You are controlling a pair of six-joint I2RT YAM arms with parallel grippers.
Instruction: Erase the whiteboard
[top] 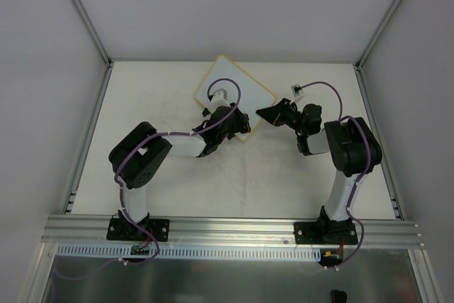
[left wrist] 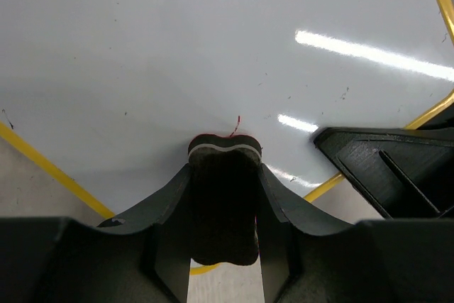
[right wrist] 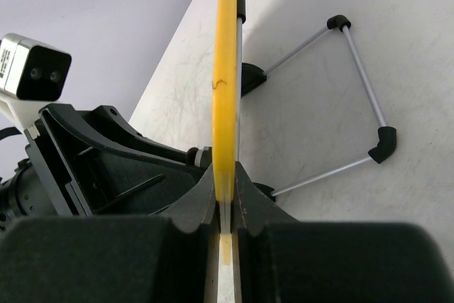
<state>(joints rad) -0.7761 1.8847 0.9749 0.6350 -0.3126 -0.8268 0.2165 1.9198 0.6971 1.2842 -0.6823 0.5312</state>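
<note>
The whiteboard, white with a tan frame, sits at the middle back of the table, turned like a diamond. My left gripper is shut on a black eraser block and presses it against the white surface. A tiny red mark shows just beyond the eraser's tip. My right gripper is shut on the board's right edge. In the right wrist view the yellow frame runs edge-on between the fingers. The right gripper's finger also shows in the left wrist view.
A wire stand with black corner pieces lies on the table behind the board. The left arm's wrist camera is close on the board's other side. Grey enclosure walls ring the table.
</note>
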